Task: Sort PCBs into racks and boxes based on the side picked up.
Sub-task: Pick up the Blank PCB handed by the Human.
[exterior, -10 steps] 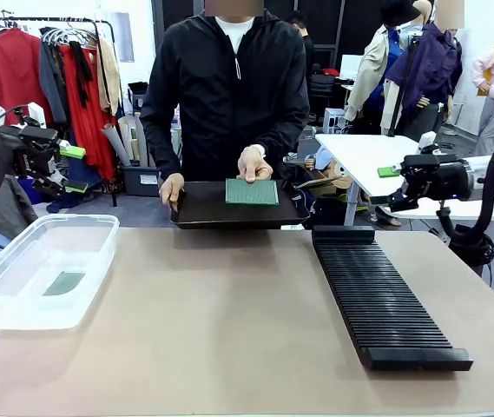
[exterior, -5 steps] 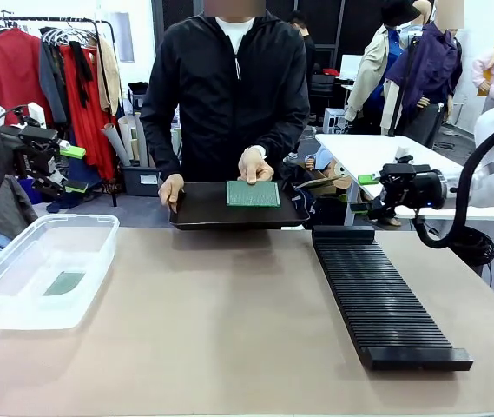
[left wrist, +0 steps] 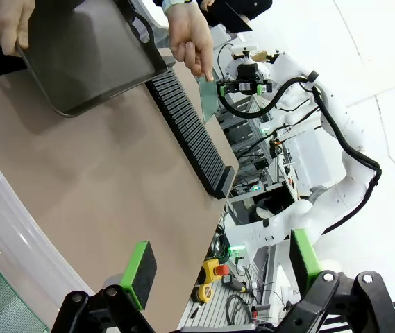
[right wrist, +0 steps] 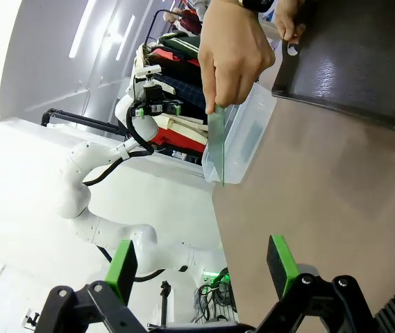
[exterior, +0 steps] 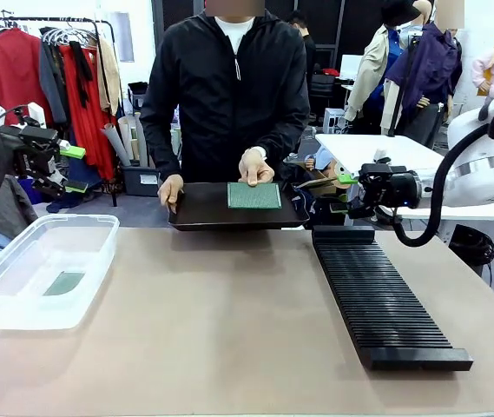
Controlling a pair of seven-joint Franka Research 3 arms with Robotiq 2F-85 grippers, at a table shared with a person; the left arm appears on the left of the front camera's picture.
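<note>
The right pincer [exterior: 342, 193] has swung in from the side, jaws wide and empty, nearing the PCB [exterior: 253, 195] that the person's hand [exterior: 255, 165] props on the tray [exterior: 199, 211] at the counter's [exterior: 229, 330] far edge. Pickup looks imminent. The left pincer [exterior: 75, 169] hangs open, empty.

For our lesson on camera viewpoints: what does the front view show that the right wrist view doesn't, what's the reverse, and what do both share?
Front view: the PCB face-on, dotted, and the black rack end to end. Right wrist view: the right end effector from behind, open, and that PCB edge-on. Both: the person's hand holding the PCB, the dark tray, the clear tub, the left end effector.
</note>
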